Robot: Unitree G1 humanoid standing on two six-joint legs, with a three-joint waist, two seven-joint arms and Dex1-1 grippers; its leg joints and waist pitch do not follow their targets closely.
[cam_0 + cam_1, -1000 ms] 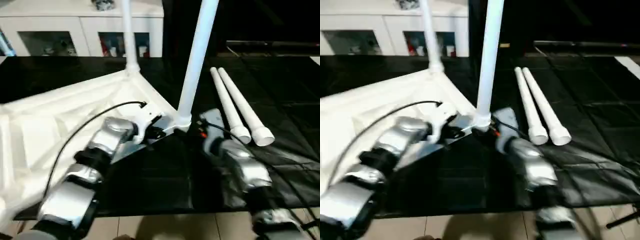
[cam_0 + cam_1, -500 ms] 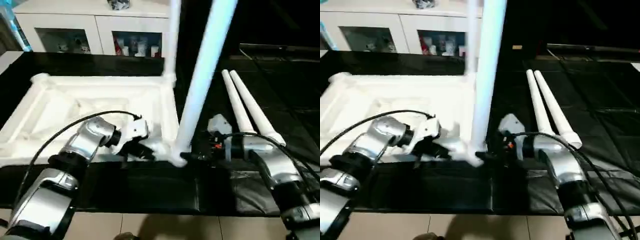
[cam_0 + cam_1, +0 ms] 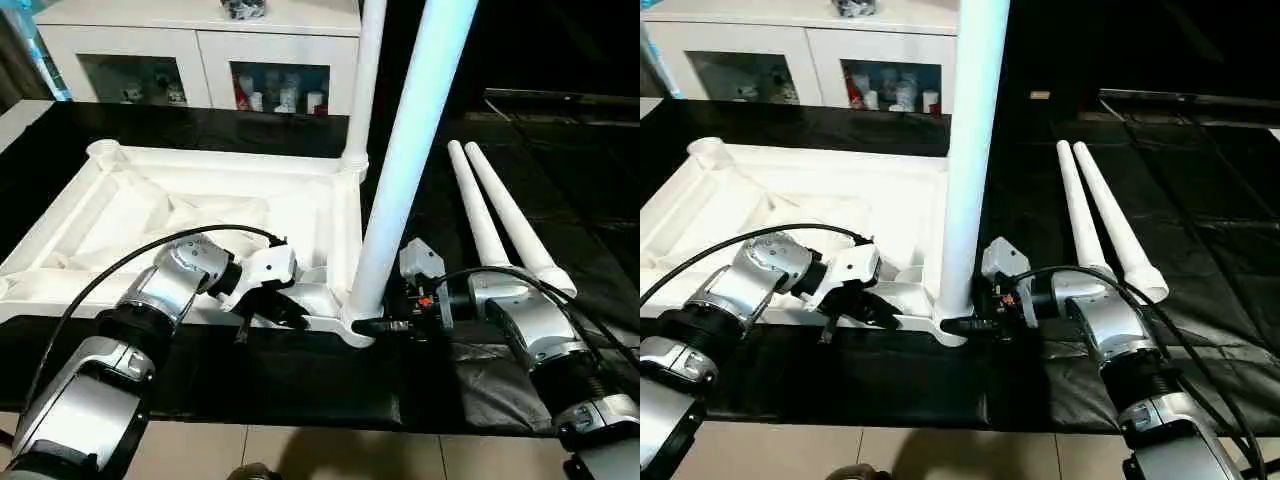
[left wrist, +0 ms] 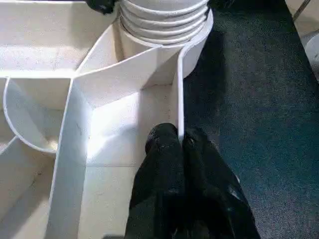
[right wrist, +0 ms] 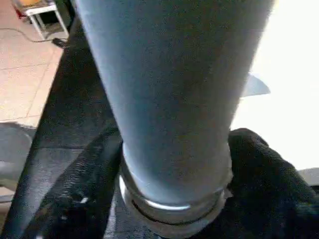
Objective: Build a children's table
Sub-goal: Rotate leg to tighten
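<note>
Two loose legs (image 3: pixel 505 215) lay on black matting (image 3: pixel 1200 330) before a cabinet (image 3: pixel 200 60). The top's (image 3: pixel 180 215) rim was pinched by the left end effector (image 4: pixel 179 142); the upright leg (image 3: pixel 405 170) was clasped by the right end effector (image 5: pixel 174 174).

I see the table top (image 3: pixel 200 215) and its upright leg (image 3: pixel 405 180) as smooth white plastic with a soft shine. My forearms (image 3: pixel 160 300) look like brushed silver metal. The black mat (image 4: pixel 259 99) has a smooth, creased, slightly shiny surface. The fingers (image 4: pixel 164 169) are matt black.
</note>
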